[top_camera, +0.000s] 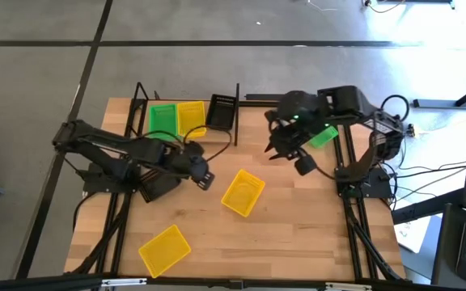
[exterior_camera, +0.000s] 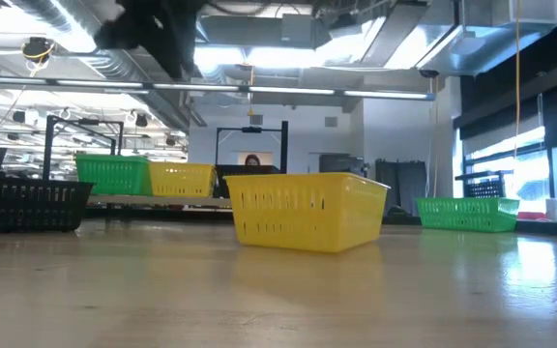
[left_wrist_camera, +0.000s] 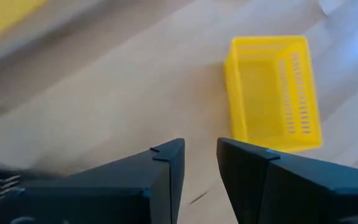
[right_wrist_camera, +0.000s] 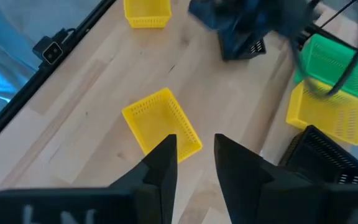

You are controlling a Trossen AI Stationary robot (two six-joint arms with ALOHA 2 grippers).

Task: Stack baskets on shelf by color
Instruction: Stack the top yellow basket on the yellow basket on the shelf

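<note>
Three yellow baskets (top_camera: 242, 192), two green (top_camera: 163, 119), two black (top_camera: 221, 112).

baskets (top_camera: 242, 194): perforated plastic | table (top_camera: 298, 234): smooth pale wood | shelf (top_camera: 217, 133): black metal rods

Yellow baskets (top_camera: 242, 193), green basket (top_camera: 163, 119), black basket (top_camera: 221, 112)
</note>
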